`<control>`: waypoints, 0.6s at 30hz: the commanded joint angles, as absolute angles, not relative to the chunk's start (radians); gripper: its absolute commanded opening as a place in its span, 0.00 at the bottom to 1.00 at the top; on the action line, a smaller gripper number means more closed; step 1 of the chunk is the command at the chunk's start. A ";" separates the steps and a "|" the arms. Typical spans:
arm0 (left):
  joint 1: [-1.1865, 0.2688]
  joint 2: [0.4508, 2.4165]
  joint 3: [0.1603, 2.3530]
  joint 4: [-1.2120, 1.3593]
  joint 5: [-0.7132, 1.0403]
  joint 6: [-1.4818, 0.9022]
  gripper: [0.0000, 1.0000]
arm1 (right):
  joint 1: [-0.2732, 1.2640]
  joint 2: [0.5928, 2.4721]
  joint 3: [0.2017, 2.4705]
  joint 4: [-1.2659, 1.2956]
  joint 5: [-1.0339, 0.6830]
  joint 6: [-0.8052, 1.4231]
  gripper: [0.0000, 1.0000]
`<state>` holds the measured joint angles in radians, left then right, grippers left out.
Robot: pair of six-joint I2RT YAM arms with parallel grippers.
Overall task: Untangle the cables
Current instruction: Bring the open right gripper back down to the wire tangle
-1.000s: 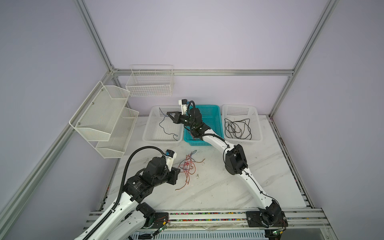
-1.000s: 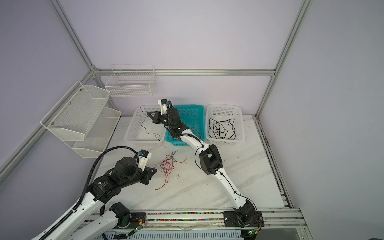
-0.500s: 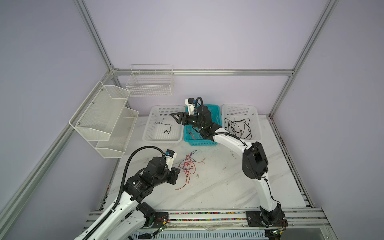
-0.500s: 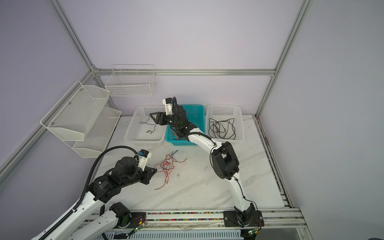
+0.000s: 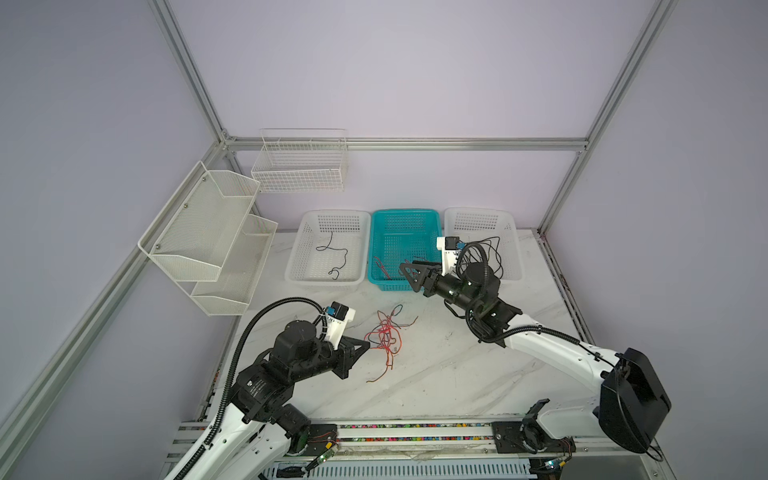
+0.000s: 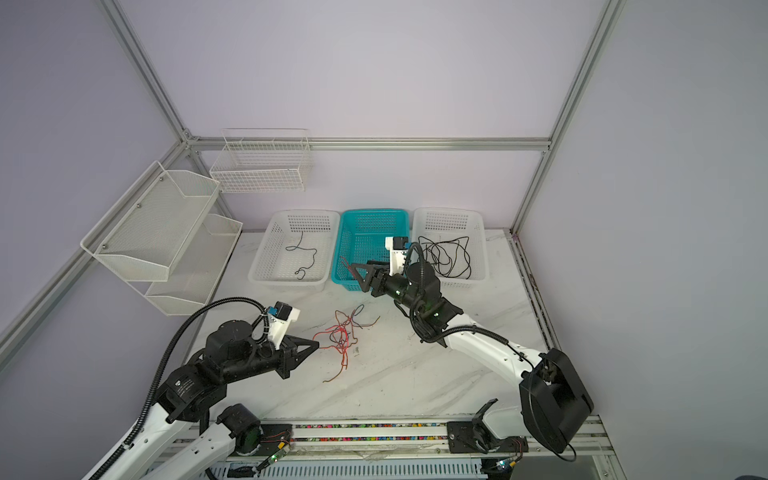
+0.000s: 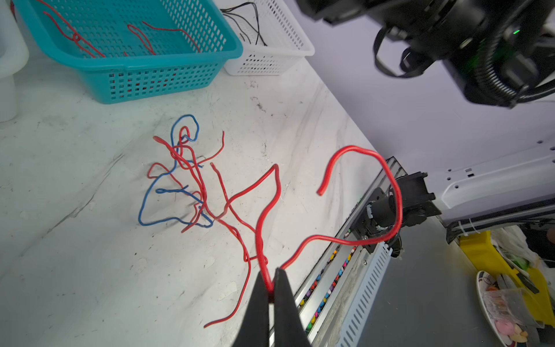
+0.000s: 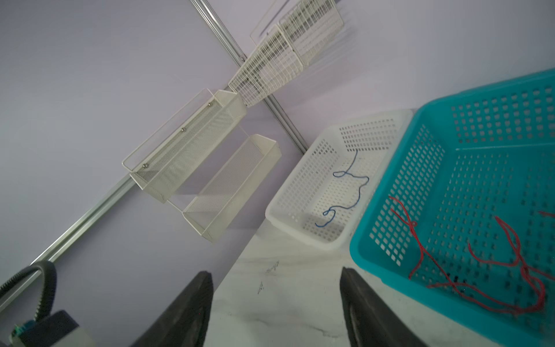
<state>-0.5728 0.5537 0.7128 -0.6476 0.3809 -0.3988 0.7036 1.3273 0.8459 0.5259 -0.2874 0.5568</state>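
So the left gripper (image 7: pixel 271 290) is pinched shut on a red cable (image 7: pixel 327 238), and the right gripper (image 8: pixel 276 306) is spread wide and empty

If it yanks now, the whole red-and-blue tangle (image 5: pixel 385 337) on the marble table (image 5: pixel 436 374) probably just drags along and cinches tighter, since nothing's pinning it down.

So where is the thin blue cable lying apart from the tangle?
In both top views the thin blue cable lies alone inside the white plastic basket at the row's left end, beside the teal plastic basket.
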 commanded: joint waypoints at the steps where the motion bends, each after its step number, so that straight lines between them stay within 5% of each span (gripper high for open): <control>1: -0.566 0.528 0.767 -0.570 0.435 -0.372 0.00 | 0.703 1.217 0.741 0.537 -0.352 0.585 0.69; 18: -0.564 0.539 0.776 -0.465 0.555 -0.410 0.00 | 0.723 1.186 0.403 0.805 -0.480 0.770 0.55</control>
